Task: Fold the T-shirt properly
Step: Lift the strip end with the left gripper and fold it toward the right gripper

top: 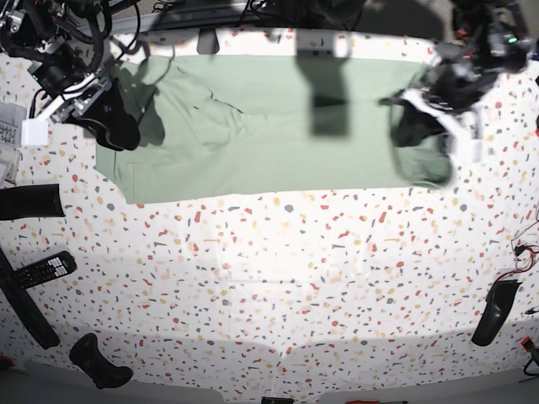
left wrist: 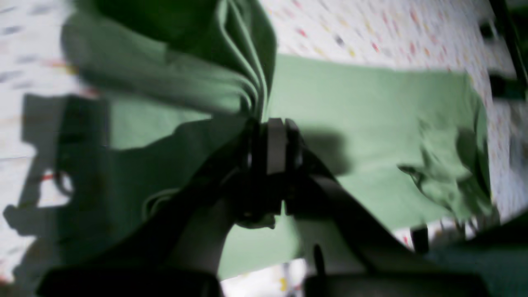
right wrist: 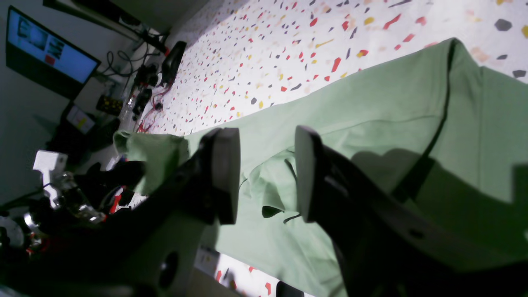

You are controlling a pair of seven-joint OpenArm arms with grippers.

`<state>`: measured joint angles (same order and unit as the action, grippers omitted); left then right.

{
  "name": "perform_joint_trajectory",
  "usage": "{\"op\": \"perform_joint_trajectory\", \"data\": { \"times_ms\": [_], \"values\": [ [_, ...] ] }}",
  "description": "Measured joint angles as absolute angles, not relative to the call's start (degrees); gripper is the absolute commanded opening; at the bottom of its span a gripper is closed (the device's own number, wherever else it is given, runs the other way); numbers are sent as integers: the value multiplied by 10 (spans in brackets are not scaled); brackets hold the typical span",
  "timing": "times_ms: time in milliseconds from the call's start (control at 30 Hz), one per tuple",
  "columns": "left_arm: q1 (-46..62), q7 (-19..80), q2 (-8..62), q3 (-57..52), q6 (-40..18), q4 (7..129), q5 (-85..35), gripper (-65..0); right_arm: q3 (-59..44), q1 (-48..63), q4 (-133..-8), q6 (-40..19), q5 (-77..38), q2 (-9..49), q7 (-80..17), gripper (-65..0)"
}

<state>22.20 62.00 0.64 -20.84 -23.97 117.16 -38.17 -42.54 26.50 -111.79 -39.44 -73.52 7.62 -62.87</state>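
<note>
We see the T-shirt [top: 278, 126] lying as a long green band across the far side of the speckled table [top: 278, 278], and its long way runs from side to side, from one arm to the other. Our left gripper [left wrist: 270, 132] is at one short end of that band, on the right side of the view from above. Its jaws are pressed tight together, and a bunch of green cloth is pinched between them. In the left wrist view the pinched cloth rises up in folds and hangs over the flat part of the shirt, so this end is lifted off the table while the rest lies flat below it. Our right gripper [right wrist: 266, 173] is at the other short end of the band. Its two black pads stand apart, about half way open, with nothing between them. The crumpled cloth near the collar lies right under the gap, but the pads are well above it and do not touch it. So the left arm is the one that has the shirt, and the rest of the shirt stretches away from it toward the right arm. We think the next move turns on this: the lifted end would need to travel along the long way of the shirt, over the flat part, toward the end where the open gripper waits. The flat part looks smooth, with only some wrinkles near each end.
</note>
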Motion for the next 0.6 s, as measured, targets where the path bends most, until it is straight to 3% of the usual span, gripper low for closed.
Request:
{"op": "perform_joint_trajectory", "data": {
  "times_ms": [267, 600],
  "values": [
    [222, 569, 8, -63, -235, 1171, -249, -650, -425, 265, -1118, -394, -735, 79, -631, -435],
    [222, 568, 8, -33, -220, 1171, -239, -650, -425, 265, -1118, -394, -735, 79, -632, -435]
  ]
}}
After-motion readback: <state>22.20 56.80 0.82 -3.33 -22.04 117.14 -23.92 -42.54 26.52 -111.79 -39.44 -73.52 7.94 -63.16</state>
